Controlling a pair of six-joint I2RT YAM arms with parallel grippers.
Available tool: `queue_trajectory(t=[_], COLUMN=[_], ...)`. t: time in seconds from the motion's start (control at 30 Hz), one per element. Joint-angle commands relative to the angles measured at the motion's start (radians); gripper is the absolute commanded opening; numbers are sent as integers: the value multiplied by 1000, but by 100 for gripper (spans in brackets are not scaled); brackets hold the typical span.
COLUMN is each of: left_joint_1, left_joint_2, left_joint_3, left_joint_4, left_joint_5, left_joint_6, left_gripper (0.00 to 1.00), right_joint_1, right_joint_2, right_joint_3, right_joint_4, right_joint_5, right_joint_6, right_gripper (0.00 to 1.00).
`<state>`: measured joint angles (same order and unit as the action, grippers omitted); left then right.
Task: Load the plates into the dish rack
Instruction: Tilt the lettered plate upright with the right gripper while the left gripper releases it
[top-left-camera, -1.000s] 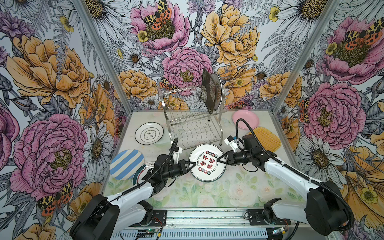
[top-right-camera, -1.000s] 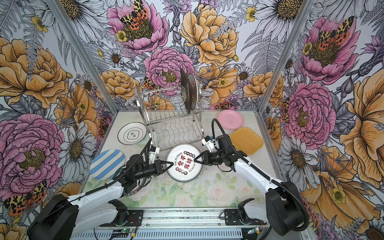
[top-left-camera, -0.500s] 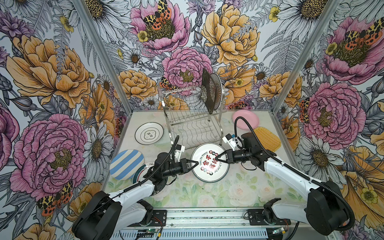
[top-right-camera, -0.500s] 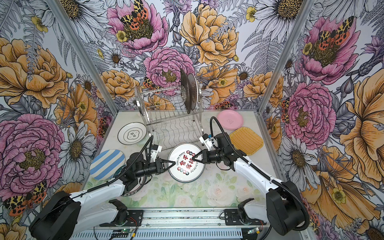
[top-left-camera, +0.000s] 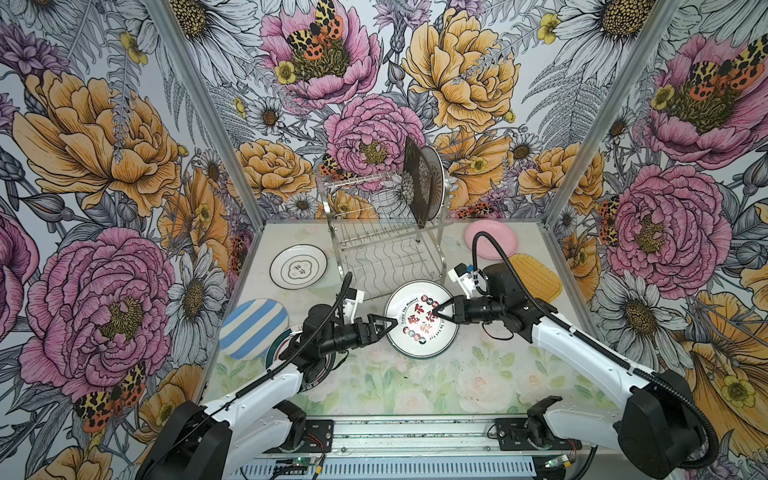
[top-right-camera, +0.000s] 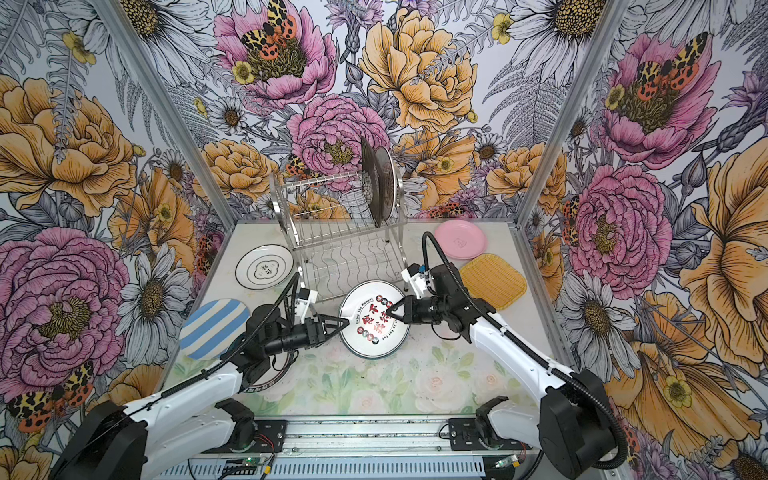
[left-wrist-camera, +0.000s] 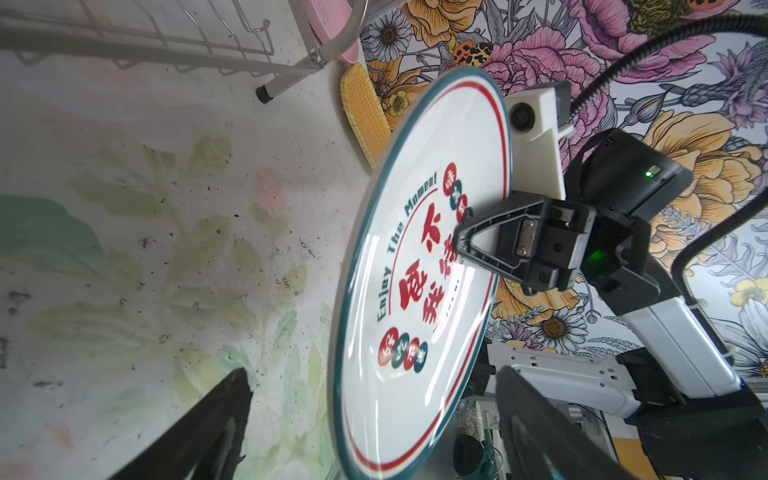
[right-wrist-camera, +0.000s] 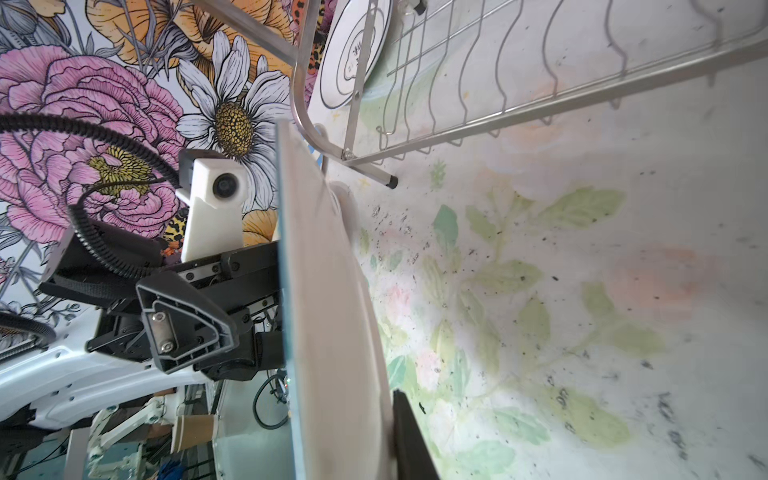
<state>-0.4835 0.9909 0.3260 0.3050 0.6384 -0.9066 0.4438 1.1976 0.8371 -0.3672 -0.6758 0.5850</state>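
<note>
A white plate with red and green print (top-left-camera: 409, 347) (top-right-camera: 365, 347) hangs tilted over the table in front of the dish rack (top-left-camera: 386, 249) (top-right-camera: 345, 249). My right gripper (top-left-camera: 436, 311) (top-right-camera: 390, 313) is shut on its right rim; one finger (right-wrist-camera: 409, 436) presses the plate's underside (right-wrist-camera: 328, 291). My left gripper (top-left-camera: 384, 326) (top-right-camera: 338, 326) (left-wrist-camera: 372, 370) is open, a finger on each side of the left rim of that plate (left-wrist-camera: 415, 395), not touching it. A black floral plate (top-left-camera: 415, 183) and a round plate (top-left-camera: 435, 178) stand in the rack's upper tier.
On the table lie a white plate with a black ring (top-left-camera: 298, 266), a blue-striped plate (top-left-camera: 253, 328), a green-rimmed plate (top-left-camera: 279, 349) under my left arm, a pink plate (top-left-camera: 492, 239) and a yellow woven plate (top-left-camera: 536, 278). Flowered walls close in three sides.
My left gripper has opened and let go of the printed plate's left rim. My right gripper has shut on the right rim and holds the plate alone.
</note>
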Motion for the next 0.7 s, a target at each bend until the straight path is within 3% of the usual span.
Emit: queue_trajectory(t=[0.0,0.2,0.3,0.47,0.67], left_joint_1=[25,19,4,-15,-24], left_joint_2=[-51,-129,-164,-196,-187], left_joint_3=[42,101,121,124,114], left_joint_4=[-157,-388,-460,-485,-462], left_joint_5=[-72,-270,-366,-456,-475], left_joint_6=[81,170,192,204,201], left_gripper=[97,97,98,98,99], right_joint_1=[21,89,118,166,241], right_joint_2=[-72,-129,-139,-101,-28], right_joint_3=[96,261,363,531,729], right_joint_4=[-79,-279,-355,-444,-523], right_joint_5=[180,491,592,649,745], right_joint_6=[-47,-111,-133,-164,-204], right_gripper=[0,0,0,0,0])
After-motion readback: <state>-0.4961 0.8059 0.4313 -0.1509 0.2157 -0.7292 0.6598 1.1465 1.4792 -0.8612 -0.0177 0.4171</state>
